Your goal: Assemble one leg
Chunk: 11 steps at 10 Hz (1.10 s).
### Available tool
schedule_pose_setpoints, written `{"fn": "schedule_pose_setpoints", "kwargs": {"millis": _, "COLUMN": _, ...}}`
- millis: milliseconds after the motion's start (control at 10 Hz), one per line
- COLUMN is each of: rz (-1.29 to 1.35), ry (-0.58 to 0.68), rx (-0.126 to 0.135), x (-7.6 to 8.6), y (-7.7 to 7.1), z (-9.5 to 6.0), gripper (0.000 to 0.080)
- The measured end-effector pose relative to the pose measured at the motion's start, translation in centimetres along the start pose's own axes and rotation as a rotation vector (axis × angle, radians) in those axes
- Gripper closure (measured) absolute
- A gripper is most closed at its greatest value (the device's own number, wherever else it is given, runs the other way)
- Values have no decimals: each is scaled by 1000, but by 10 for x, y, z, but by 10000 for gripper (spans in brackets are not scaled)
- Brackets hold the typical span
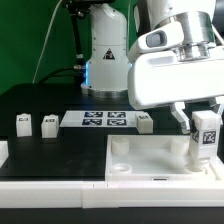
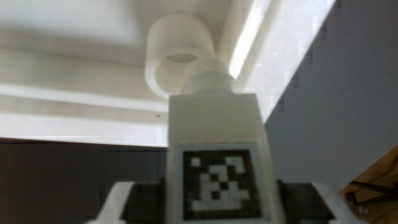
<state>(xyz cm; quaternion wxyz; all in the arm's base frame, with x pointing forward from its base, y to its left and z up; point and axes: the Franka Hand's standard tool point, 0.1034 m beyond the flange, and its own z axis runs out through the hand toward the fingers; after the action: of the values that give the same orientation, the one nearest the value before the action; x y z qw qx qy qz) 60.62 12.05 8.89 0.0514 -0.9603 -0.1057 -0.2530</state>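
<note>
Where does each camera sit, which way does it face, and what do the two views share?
Exterior view: off the arm, in front of the table and slightly above it, facing across it toward the robot base; the end effector looms at the exterior view's right, gripping the leg.
Wrist view: on the wrist, looking along the leg toward a round socket; the end effector's fingers flank the leg.
Shared: the leg and the large white piece with its sockets.
</note>
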Motion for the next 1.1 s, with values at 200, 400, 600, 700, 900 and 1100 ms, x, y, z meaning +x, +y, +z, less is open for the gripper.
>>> {"fn": "schedule_pose_setpoints", "kwargs": {"millis": 200, "rz": -3, "ry": 9, "rx": -7, "x": -2, "y": 5, "z": 0, "gripper": 508}}
{"fn": "schedule_pose_setpoints", "kwargs": {"millis": 400, "rz": -1, "ry": 9, "rx": -9, "x": -8, "y": 7, "z": 3, "gripper": 508}}
{"fn": "schedule_pose_setpoints", "kwargs": {"millis": 600, "rz": -1, "ry": 15, "rx": -9, "x": -15, "y": 5, "z": 11, "gripper": 508}}
{"fn": "schedule_pose_setpoints", "kwargs": {"millis": 700, "rz": -4, "ry": 34, "rx": -10, "x": -14, "y": 2, "z": 12, "gripper": 508}}
{"fn": "schedule_pose_setpoints", "kwargs": {"millis": 900, "rz": -14, "ry": 75, "rx": -17, "x": -12, "y": 2, "z": 14, "gripper": 508}}
{"fn": "schedule_pose_setpoints", "kwargs": {"millis": 1100, "rz": -21, "ry": 57, "rx": -14, "x": -15, "y": 3, "z": 16, "gripper": 429}}
